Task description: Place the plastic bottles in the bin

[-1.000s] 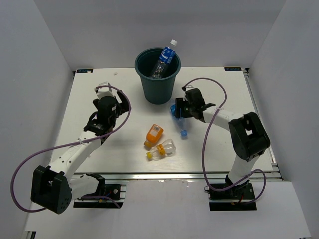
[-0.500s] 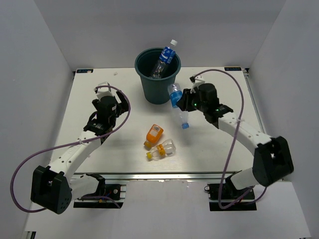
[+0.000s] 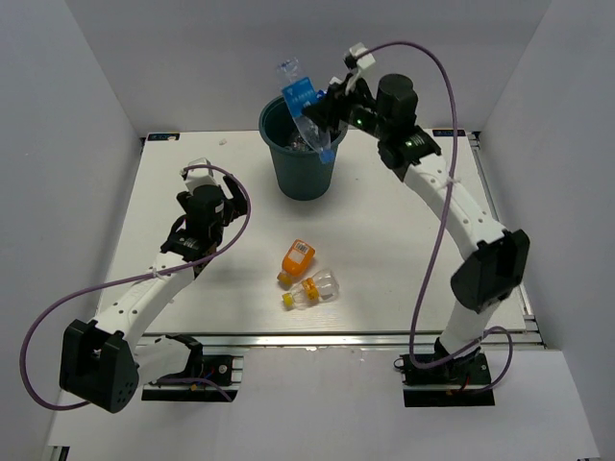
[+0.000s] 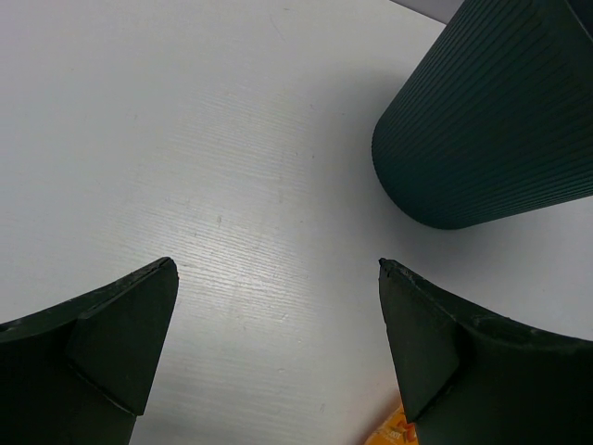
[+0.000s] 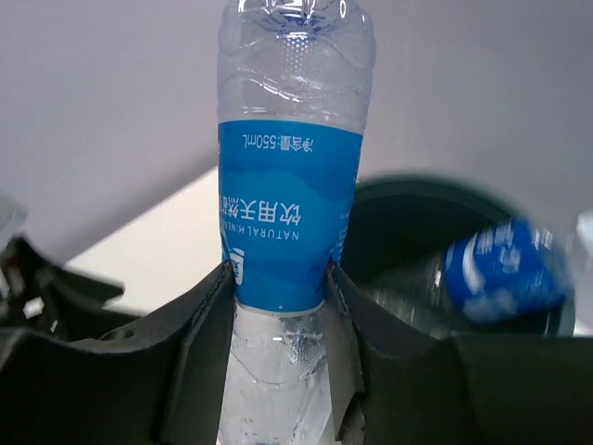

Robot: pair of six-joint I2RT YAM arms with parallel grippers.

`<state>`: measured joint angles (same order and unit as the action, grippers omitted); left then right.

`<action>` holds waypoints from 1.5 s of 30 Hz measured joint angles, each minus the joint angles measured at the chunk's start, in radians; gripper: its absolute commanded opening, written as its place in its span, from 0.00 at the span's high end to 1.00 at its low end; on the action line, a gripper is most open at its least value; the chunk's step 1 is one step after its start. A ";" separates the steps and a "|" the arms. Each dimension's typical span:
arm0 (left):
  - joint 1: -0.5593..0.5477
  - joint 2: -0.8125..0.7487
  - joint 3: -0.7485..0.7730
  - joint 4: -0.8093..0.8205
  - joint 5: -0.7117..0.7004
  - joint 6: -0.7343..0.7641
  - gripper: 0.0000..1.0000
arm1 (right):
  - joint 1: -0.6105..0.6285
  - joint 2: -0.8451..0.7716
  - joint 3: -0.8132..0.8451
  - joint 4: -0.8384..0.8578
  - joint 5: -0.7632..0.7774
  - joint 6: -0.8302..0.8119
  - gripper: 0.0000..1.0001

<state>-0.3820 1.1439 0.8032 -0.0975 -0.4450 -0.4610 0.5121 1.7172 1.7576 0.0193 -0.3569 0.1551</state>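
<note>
The right gripper (image 3: 320, 119) is clenched on a clear bottle with a blue label (image 3: 301, 98). The fingers (image 5: 206, 343) press both sides of the bottle body just below the label. The bottle is tilted, base up and cap end down, with the cap end at the near rim of the bin (image 3: 288, 178). The right arm reaches across to the bin at the far edge of the table (image 3: 404, 250). A second blue-labelled bottle (image 5: 505, 269) lies inside the bin.

The left gripper (image 4: 278, 311) is released, jaws wide apart, empty, above bare table near the bin wall. An orange bottle (image 3: 297, 261) and a clear bottle with a yellow-orange cap (image 3: 315, 288) lie just beside each other mid-table.
</note>
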 measured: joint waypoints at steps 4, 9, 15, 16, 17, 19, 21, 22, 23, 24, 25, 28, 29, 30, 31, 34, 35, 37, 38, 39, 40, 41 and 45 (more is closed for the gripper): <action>0.002 0.001 0.000 0.000 -0.001 0.000 0.02 | 0.000 0.145 0.173 0.046 -0.029 -0.002 0.79; 0.003 0.013 0.001 0.000 -0.001 0.000 0.02 | 0.000 0.301 0.264 0.158 -0.040 0.003 0.76; 0.006 0.039 0.005 -0.001 0.000 0.000 0.02 | 0.006 0.500 0.339 0.204 -0.064 -0.035 0.67; 0.006 0.039 0.004 -0.001 0.000 0.000 0.02 | 0.007 0.509 0.319 0.208 -0.064 -0.041 0.66; 0.007 0.039 0.005 0.000 0.000 0.000 0.02 | 0.008 0.510 0.294 0.212 -0.064 -0.047 0.60; 0.007 0.039 0.005 0.000 0.000 0.000 0.02 | 0.008 0.510 0.253 0.232 -0.062 -0.059 0.41; 0.007 0.040 0.005 0.000 0.001 0.000 0.02 | 0.008 0.507 0.239 0.249 -0.061 -0.059 0.20; 0.007 0.040 0.005 0.000 0.002 0.000 0.02 | 0.008 0.507 0.238 0.252 -0.061 -0.061 0.16; 0.007 0.040 0.005 0.000 0.004 0.000 0.02 | 0.008 0.504 0.237 0.253 -0.061 -0.065 0.13; 0.007 0.040 0.005 0.000 0.006 0.000 0.02 | 0.008 0.502 0.237 0.253 -0.061 -0.064 0.11; 0.007 0.040 0.005 0.000 0.009 0.000 0.02 | 0.008 0.499 0.237 0.253 -0.060 -0.064 0.11; 0.007 0.040 0.007 0.000 0.025 0.004 0.02 | 0.010 0.482 0.237 0.248 -0.061 -0.064 0.10; 0.007 0.040 0.008 0.002 0.037 0.009 0.02 | 0.011 0.473 0.237 0.244 -0.062 -0.064 0.11; 0.007 0.040 0.008 0.004 0.054 0.013 0.02 | 0.012 0.461 0.238 0.237 -0.065 -0.064 0.11; 0.007 0.040 0.008 0.009 0.077 0.020 0.02 | 0.012 0.447 0.238 0.230 -0.067 -0.064 0.11; 0.007 0.040 0.008 0.034 0.167 0.048 0.02 | 0.013 0.397 0.251 0.189 -0.073 -0.064 0.11; 0.008 0.040 0.007 0.045 0.220 0.061 0.02 | 0.013 0.378 0.251 0.177 -0.073 -0.065 0.11; 0.008 0.042 0.005 0.066 0.311 0.074 0.02 | 0.013 0.325 0.246 0.148 -0.068 -0.065 0.11; 0.008 0.046 0.003 0.080 0.368 0.082 0.02 | 0.014 0.289 0.232 0.133 -0.064 -0.064 0.11; 0.008 0.050 0.001 0.090 0.417 0.088 0.02 | 0.014 0.246 0.212 0.119 -0.055 -0.062 0.11; 0.006 0.055 -0.007 0.110 0.479 0.097 0.02 | 0.014 0.193 0.171 0.113 -0.034 -0.060 0.11; 0.003 0.062 -0.015 0.124 0.535 0.101 0.02 | 0.015 0.122 0.109 0.103 -0.014 -0.058 0.11; -0.039 0.095 -0.048 0.153 0.665 0.130 0.02 | 0.010 -0.169 -0.196 0.102 0.074 -0.048 0.11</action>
<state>-0.4213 1.2385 0.7551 0.0551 0.2203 -0.3309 0.5220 1.5486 1.5612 0.1215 -0.2829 0.1066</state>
